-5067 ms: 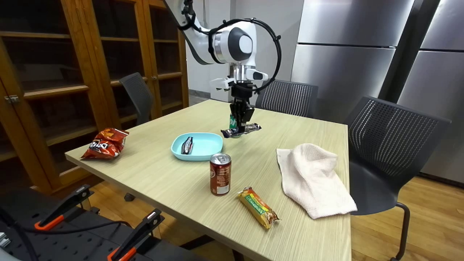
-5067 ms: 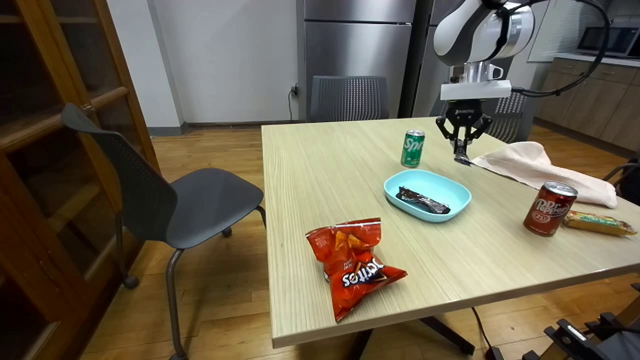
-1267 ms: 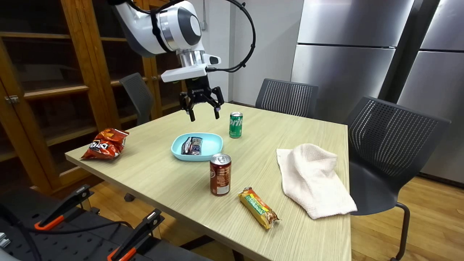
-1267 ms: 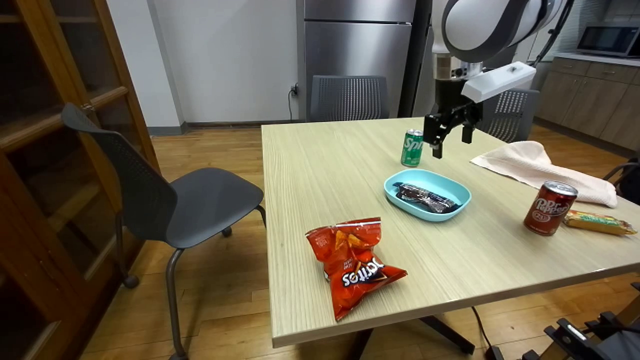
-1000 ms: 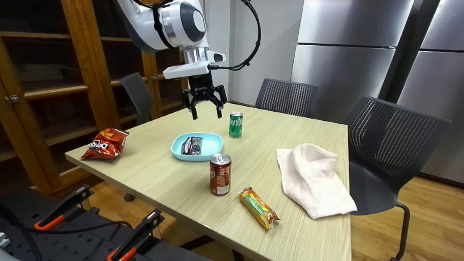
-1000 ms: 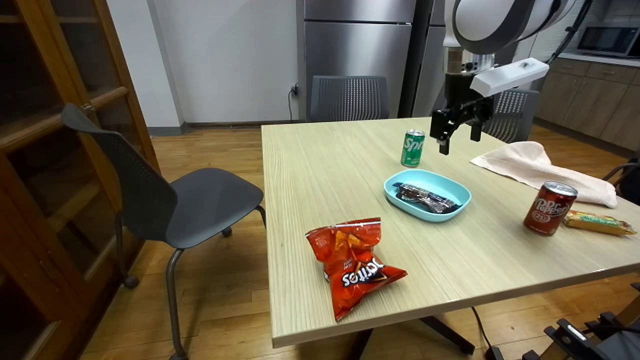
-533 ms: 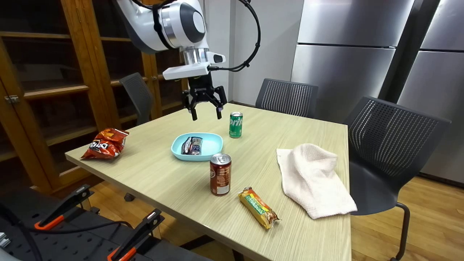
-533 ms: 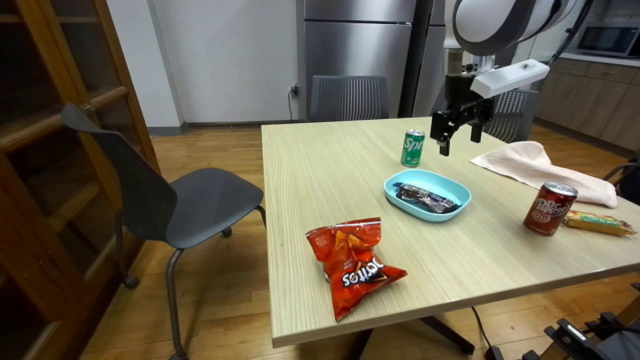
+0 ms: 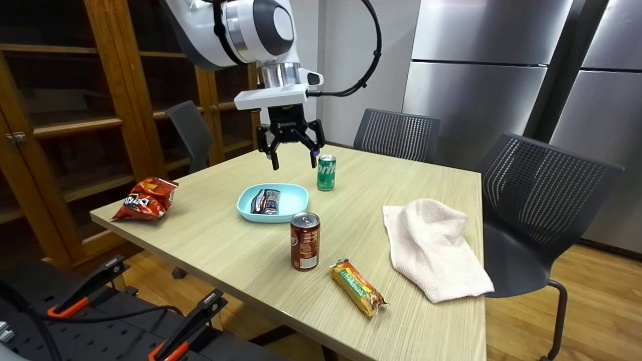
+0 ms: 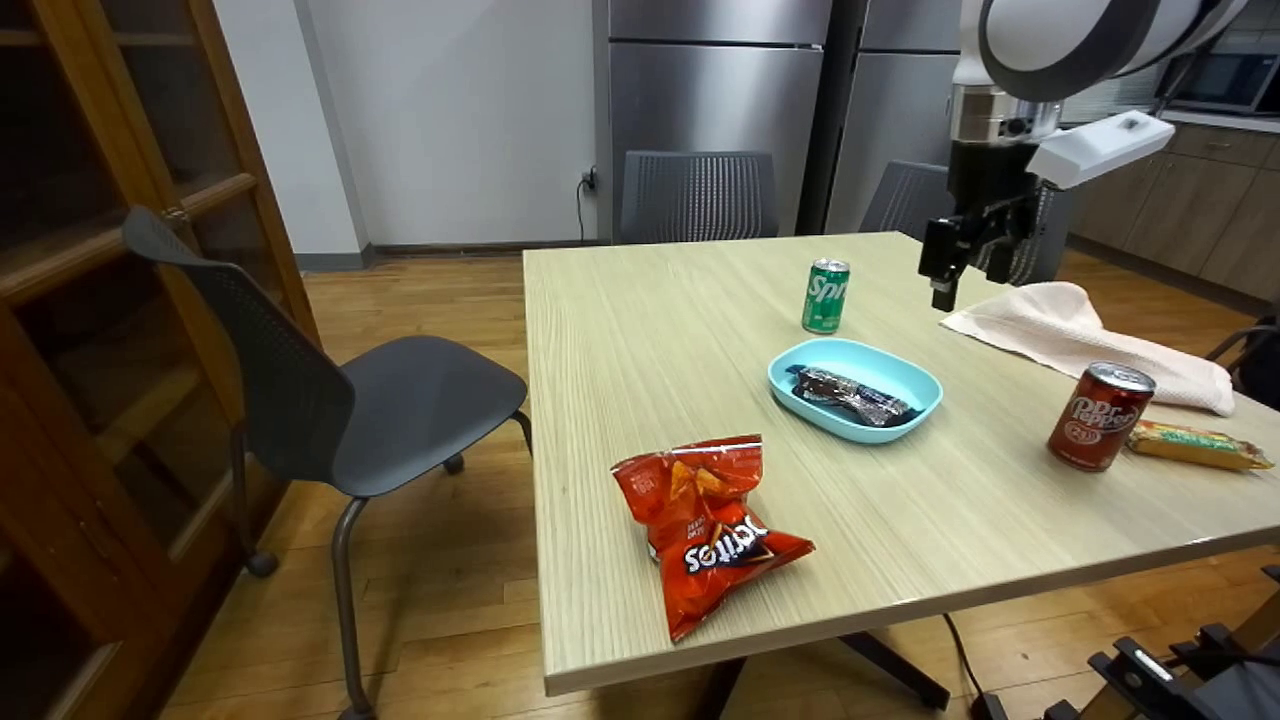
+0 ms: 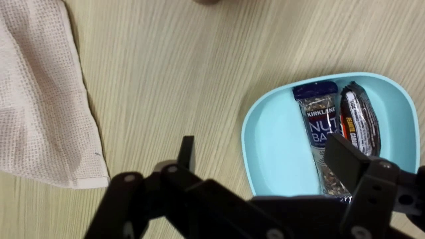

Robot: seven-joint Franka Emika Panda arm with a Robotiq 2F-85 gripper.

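- A towel (image 9: 434,250) lies crumpled by one edge of the table (image 9: 361,210); a chip bag (image 10: 715,540) lies near a corner, well apart from it.
- A red can (image 9: 305,245) stands upright between the dish (image 9: 291,199) and a yellow snack (image 9: 357,287), apart from both.
- A green can (image 9: 326,175) stands upright near the dish in both exterior views.
- Chairs (image 9: 396,135) stand around the table, with a fridge (image 9: 476,110) and a wooden cabinet (image 9: 135,125) beyond.
- The gripper (image 9: 295,163) hangs above the table, fingers pointing down; its jaws are released and spread wide, with an empty grip.
- In the wrist view, one of its fingers (image 11: 345,161) blocks part of the nut bar (image 11: 315,113).
- The dish is light blue and shallow, with a raised rim, and sits flat on the table.
- Inside it, the nut bar and a candy bar (image 11: 363,116) lie side by side; whether they touch is hard to tell.
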